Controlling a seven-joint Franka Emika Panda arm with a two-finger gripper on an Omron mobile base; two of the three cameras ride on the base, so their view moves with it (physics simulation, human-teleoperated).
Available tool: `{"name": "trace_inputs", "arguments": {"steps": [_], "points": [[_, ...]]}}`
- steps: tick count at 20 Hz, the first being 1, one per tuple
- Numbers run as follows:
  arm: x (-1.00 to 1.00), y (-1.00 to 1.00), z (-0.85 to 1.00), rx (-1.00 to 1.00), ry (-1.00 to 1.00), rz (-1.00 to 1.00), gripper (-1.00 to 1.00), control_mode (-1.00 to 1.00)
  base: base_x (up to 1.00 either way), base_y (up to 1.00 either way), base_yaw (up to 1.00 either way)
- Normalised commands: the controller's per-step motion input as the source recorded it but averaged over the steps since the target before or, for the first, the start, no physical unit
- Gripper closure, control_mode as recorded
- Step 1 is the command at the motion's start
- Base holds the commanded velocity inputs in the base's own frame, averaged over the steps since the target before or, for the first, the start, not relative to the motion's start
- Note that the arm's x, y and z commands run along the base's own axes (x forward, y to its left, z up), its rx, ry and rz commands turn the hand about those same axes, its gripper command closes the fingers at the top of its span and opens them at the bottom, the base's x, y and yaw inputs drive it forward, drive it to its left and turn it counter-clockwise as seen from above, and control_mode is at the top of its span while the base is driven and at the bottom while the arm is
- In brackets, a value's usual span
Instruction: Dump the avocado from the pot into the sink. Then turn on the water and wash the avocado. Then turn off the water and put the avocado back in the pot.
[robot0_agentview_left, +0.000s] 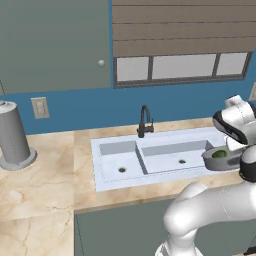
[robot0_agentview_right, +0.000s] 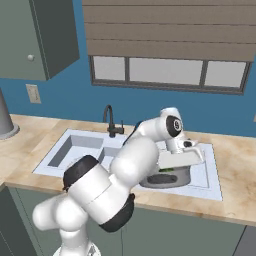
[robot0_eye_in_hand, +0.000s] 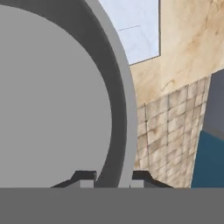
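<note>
The marbled beige table (robot0_agentview_left: 45, 180) carries the pale rectangular double-basin sink (robot0_agentview_left: 150, 157), a curved black faucet (robot0_agentview_left: 144, 121) behind its divider. At the sink's right end hangs the wide, shallow grey metal pot (robot0_agentview_left: 220, 161), held up off the sink. The claw (robot0_eye_in_hand: 113, 178) pinches the pot's smooth rim, one dark tip on each side. The small, rounded dark-green avocado (robot0_agentview_left: 218, 154) lies inside the pot.
</note>
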Motion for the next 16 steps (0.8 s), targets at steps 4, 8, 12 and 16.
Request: {"name": "trace_inputs", "arguments": {"steps": [4,8,12,16], "points": [[0.03,0.43,0.37,0.13,0.0,0.0,1.0,-1.0,0.0,0.0,0.0],[0.0,0.46,0.39,0.12,0.0,0.0,1.0,-1.0,0.0,0.0,0.0],[-0.02,0.48,0.36,0.04,-0.02,-0.07,1.0,-1.0,0.0,0.0,0.0],[-0.19,0.4,0.24,0.0,-0.12,-0.16,1.0,-1.0,0.0,0.0,0.0]]}}
